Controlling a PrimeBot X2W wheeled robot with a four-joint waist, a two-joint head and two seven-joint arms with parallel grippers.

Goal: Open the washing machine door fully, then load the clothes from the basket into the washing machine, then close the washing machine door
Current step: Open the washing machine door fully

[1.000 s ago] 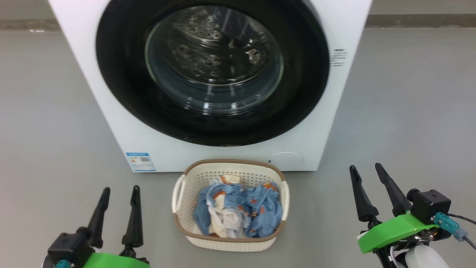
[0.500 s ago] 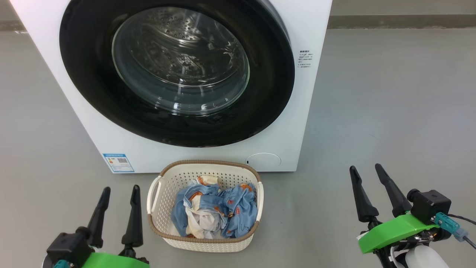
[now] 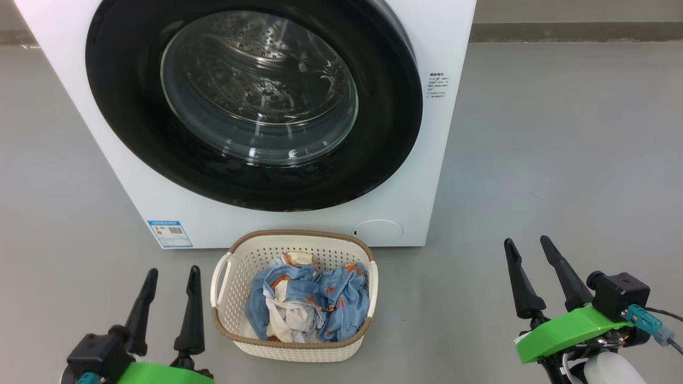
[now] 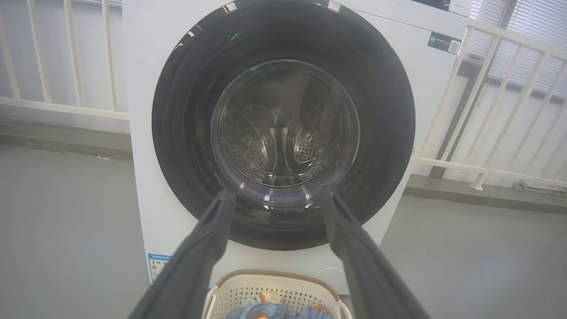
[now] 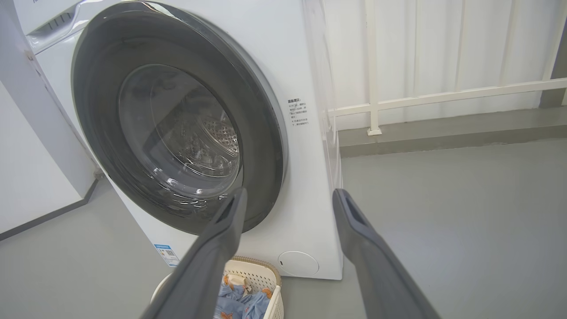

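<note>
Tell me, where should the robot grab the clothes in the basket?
Probably the raised blue bunch atop the clothes, coming straight down from above. The basket walls ring the heap on every side, and the crumpled folds stick up, which should make them easy to pinch.

Grey floor (image 3: 560, 133); white railing (image 5: 443, 95) at back; window blinds (image 4: 545, 22).

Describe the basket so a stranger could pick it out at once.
Find the white washing machine standing on the grey floor. Right before its front, on that floor, sits the basket. It alone is small, cream, perforated, brown-rimmed, holding crumpled light blue clothes.
</note>
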